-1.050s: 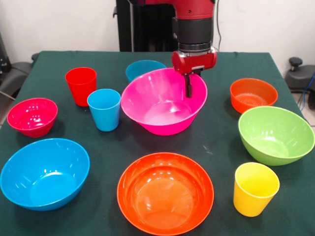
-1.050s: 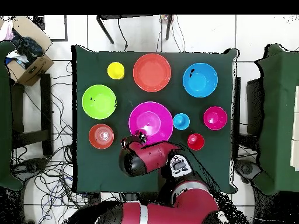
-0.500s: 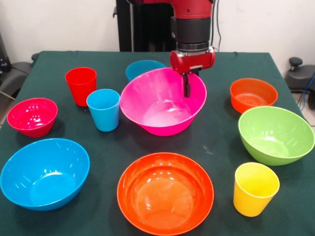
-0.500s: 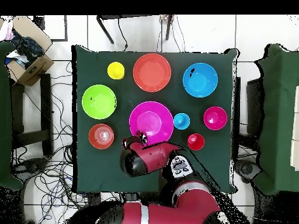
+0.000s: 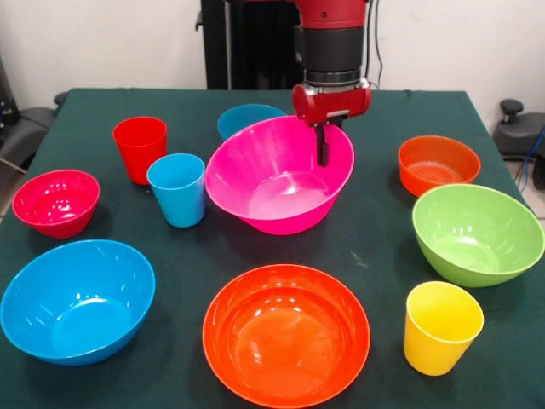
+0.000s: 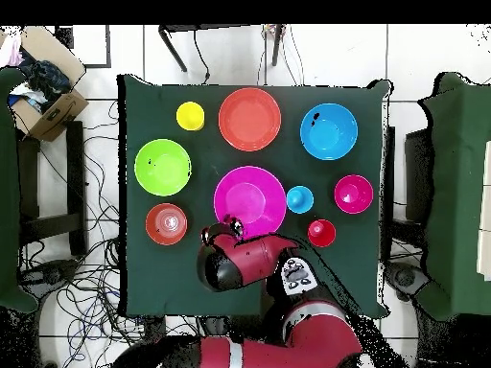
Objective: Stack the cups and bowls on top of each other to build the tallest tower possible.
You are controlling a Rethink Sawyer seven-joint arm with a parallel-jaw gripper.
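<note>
The pink bowl (image 5: 279, 175), mid-table and tilted with its far rim raised, hangs from the gripper (image 5: 323, 146), whose narrow fingers appear pinched on that rim, one inside the wall. The relation that matters: the bowl lies on the camera side of the fingers, held by one edge, so it would likely swing if moved fast. Around it, all apart and unstacked, sit the orange bowl (image 5: 286, 333), blue bowl (image 5: 77, 299) and green bowl (image 5: 477, 233), then the blue cup (image 5: 177, 188), just beside the pink bowl, and the yellow cup (image 5: 442, 327). No tower stands yet.
</note>
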